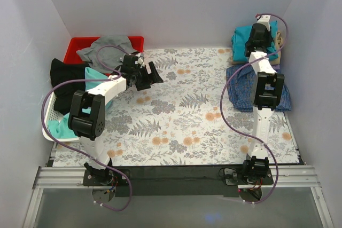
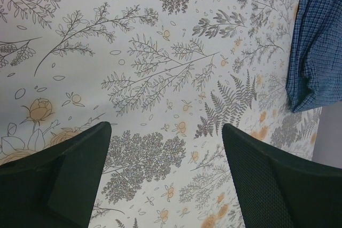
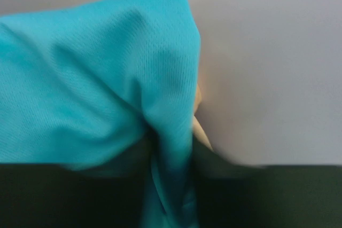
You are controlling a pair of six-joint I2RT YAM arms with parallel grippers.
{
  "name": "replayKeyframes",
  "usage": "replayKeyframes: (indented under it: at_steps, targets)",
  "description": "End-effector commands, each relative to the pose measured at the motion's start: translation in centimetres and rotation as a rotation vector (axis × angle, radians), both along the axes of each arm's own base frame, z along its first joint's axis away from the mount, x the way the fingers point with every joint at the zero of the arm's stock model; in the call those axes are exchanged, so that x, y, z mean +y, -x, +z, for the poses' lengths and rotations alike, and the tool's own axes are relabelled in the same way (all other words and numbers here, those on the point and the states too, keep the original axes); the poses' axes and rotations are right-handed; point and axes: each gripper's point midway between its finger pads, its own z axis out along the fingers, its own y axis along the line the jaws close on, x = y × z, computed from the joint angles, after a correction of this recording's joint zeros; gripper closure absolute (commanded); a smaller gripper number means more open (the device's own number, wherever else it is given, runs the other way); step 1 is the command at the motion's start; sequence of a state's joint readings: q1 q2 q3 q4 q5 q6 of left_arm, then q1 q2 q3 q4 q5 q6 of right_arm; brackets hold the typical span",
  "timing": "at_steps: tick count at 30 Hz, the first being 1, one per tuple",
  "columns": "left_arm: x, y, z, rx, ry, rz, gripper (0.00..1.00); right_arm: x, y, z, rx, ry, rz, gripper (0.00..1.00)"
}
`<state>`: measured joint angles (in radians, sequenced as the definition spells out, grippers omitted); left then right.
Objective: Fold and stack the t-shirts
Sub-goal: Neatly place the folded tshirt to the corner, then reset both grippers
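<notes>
A teal-blue t-shirt (image 1: 242, 34) lies folded on a pile at the far right corner, over a tan shirt (image 1: 278, 46). My right gripper (image 1: 263, 22) reaches onto that pile. In the right wrist view it (image 3: 171, 180) is opening to let go of a fold of the teal cloth (image 3: 96, 78), with a sliver of tan (image 3: 199, 127) beside it. A blue-purple checked shirt (image 1: 241, 87) lies folded in front of the pile and also shows in the left wrist view (image 2: 315, 41). My left gripper (image 1: 152, 76) is open and empty above the flowered tablecloth (image 2: 160, 52), its jaws wide apart (image 2: 165, 132).
A red bin (image 1: 75, 45) at the back left holds a grey shirt (image 1: 105, 47). A white basket (image 1: 49, 126) at the left edge holds a black shirt (image 1: 66, 72) and a pale mint-green one (image 1: 96, 75). White walls close in on three sides.
</notes>
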<state>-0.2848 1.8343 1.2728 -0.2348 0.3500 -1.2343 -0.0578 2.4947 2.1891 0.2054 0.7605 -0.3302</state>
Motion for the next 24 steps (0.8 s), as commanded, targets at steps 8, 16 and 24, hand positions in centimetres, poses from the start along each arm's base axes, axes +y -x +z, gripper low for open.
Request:
replayKeyframes:
  at_steps: [8,16,24]
  targets:
    - [-0.2,-0.3,1.5,-0.045,0.002,-0.013,0.16,3.2,2.4,3.5,-0.083,-0.003,0.007,0.01]
    - [0.4,0.0,4.3,-0.111,-0.003,-0.001,0.16,14.0,6.3,4.4,-0.114,-0.047,0.111,0.02]
    - [1.6,2.1,6.8,-0.163,-0.008,0.03,0.16,26.4,12.6,5.8,-0.1,-0.064,0.317,0.01]
